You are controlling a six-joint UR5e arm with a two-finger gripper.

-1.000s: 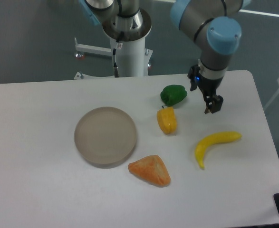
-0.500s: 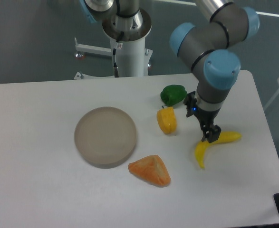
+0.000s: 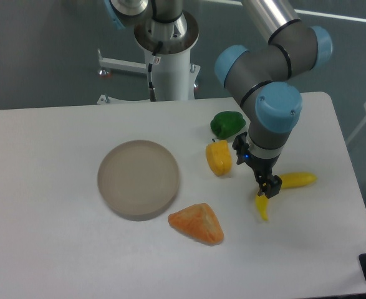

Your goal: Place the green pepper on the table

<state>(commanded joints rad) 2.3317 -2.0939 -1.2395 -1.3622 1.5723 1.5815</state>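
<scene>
Over the banana [image 3: 288, 182], the gripper [image 3: 267, 187] hangs, fingers near together, holding nothing visible; contact is unclear. The green pepper [image 3: 227, 124] rests on the table [image 3: 45, 237].

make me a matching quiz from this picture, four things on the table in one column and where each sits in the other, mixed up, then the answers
Things:
1. green pepper
2. banana
3. round plate
4. orange wedge-shaped piece

Places:
A. nearest the front edge of the table, just right of the plate
B. partly hidden behind the hand
C. farthest back, just behind the yellow pepper
D. farthest left of the four

Pairs: 1-C, 2-B, 3-D, 4-A
</scene>
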